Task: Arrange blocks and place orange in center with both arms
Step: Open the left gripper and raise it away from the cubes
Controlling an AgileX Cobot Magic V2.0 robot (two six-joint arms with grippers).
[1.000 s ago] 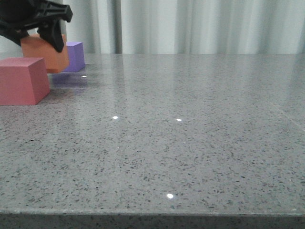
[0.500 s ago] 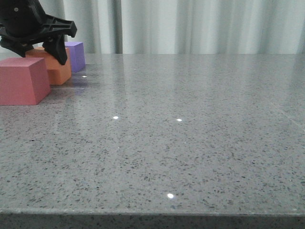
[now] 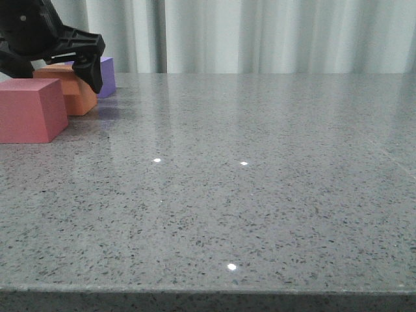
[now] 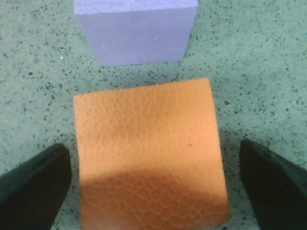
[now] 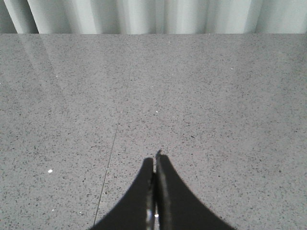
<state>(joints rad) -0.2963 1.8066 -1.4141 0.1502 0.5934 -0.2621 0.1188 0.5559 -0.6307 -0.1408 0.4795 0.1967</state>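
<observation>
The orange cube (image 3: 79,97) rests on the table at the far left, between the red-pink cube (image 3: 29,110) in front of it and the purple cube (image 3: 108,73) behind it. My left gripper (image 3: 62,73) hangs over the orange cube, open, with one finger (image 3: 93,77) on either side. In the left wrist view the gripper (image 4: 153,191) straddles the orange cube (image 4: 146,143) with a strip of table showing on each side, and the purple cube (image 4: 136,31) lies just beyond. My right gripper (image 5: 156,160) is shut and empty above bare table, and is out of the front view.
The grey speckled table (image 3: 260,162) stretches right from the cubes to its front edge (image 3: 208,289). A pale curtain (image 3: 260,32) hangs behind the table's far edge.
My left gripper lowered the orange cube onto the table between the red-pink and purple cubes, then opened and let it go. The right gripper's earlier state is not shown.
</observation>
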